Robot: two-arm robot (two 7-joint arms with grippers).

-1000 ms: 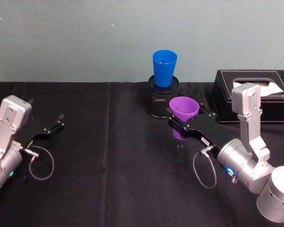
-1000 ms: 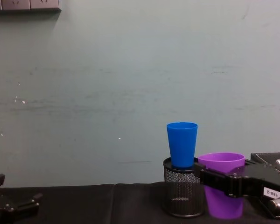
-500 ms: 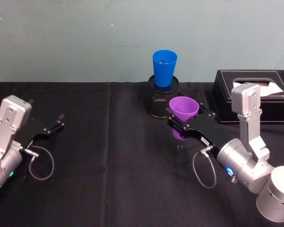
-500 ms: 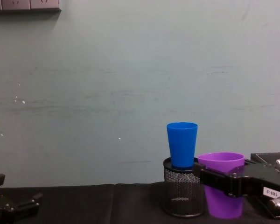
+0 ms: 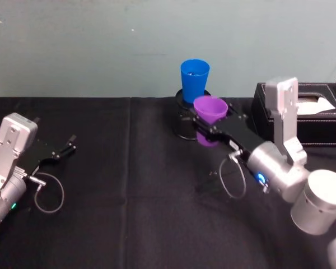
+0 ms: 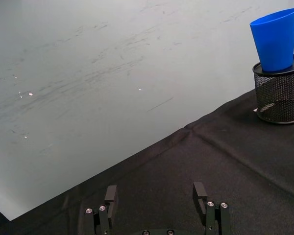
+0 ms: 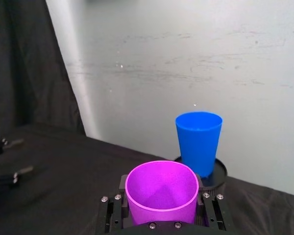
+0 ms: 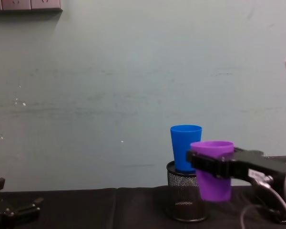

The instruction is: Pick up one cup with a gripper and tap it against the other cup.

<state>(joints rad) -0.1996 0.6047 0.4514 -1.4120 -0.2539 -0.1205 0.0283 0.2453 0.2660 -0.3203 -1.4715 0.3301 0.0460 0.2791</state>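
**Purple cup** [image 5: 210,110]: upright, mouth up, held clear of the black cloth [image 5: 129,196], right of centre and just near of the blue cup. It is carried at about the height of the blue cup's lower wall, presumably so that wall can meet wall.

**Right gripper** [image 5: 206,128]: clamped on the purple cup's sides below the rim, one finger each side. This leaves the cup's far face bare for the tap.

**Blue cup** [image 5: 194,78]: upright, seated on top of the upturned mesh pen holder [image 5: 183,120] at the far edge. The right wrist view shows a gap between the cups, so contact looks not yet made.

**Left gripper** [image 6: 155,196]: fingers apart and empty, parked low at the far left, well apart from both cups.

**Tissue box** [image 5: 319,120]: far right, not involved.
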